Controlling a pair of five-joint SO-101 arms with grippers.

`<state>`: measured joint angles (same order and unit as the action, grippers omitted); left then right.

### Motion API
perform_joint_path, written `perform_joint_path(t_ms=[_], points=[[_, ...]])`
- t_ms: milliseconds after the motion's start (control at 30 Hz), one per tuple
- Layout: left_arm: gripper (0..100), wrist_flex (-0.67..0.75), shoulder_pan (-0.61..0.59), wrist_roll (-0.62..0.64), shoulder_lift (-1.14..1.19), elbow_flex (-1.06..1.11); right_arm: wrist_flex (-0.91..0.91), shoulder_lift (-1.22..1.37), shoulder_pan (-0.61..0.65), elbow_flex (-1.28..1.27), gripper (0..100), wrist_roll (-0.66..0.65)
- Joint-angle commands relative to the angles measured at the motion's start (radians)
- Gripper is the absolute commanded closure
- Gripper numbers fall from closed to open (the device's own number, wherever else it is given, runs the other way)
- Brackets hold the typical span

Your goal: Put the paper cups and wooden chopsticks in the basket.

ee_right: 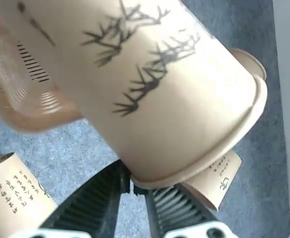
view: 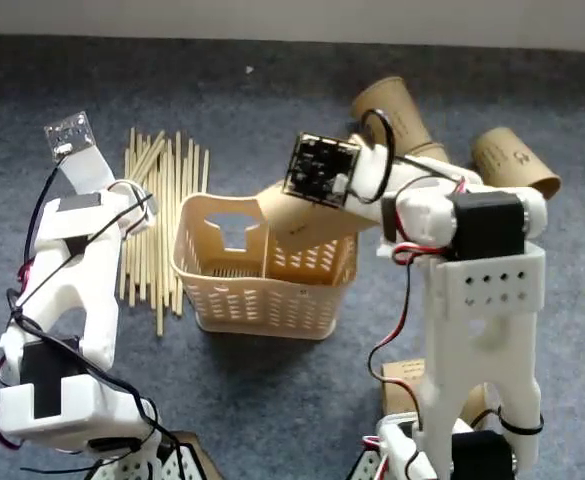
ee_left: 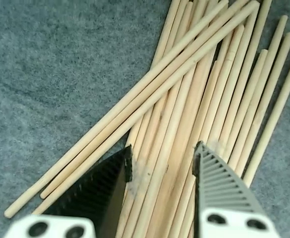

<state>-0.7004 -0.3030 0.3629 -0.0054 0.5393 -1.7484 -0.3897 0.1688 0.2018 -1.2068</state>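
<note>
Right wrist view first: the right gripper (ee_right: 137,186) is pinched narrow on the rim of a paper cup (ee_right: 154,89), which lies tilted with its closed end toward the basket (ee_right: 26,99). In the high view that cup hangs over the basket's compartment on the right arm's side, its base close to the middle divider; whether it rests on the rim I cannot tell. The step in hand looks like dropping a cup in. The next move, as I judge it, calls for spreading the jaws only once the cup is well inside the walls, since a tilted cup let go at the edge could roll out.

Left wrist view: the left gripper (ee_left: 162,158) stands wide, its jaws low over the wooden chopsticks (ee_left: 194,99), straddling several of the bundle without closing on them. These lie on the grey carpet (ee_left: 45,59) just beside the basket's other side. A grasp there needs the jaws to close across the sticks.

Farther off, beyond the right arm, loose cups (view: 512,160) lie on their sides, not yet collected.
</note>
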Motion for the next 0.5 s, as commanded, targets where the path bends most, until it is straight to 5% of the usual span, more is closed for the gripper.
perform_joint_path(t_ms=[0,467], points=[[78,0.012,0.016,-0.006,-0.004,-0.004,-0.013,-0.021,-0.065,0.027,99.4,-0.031],[78,0.011,0.016,-0.006,-0.004,-0.004,-0.015,-0.32,0.001,-0.12,99.4,-0.141]])
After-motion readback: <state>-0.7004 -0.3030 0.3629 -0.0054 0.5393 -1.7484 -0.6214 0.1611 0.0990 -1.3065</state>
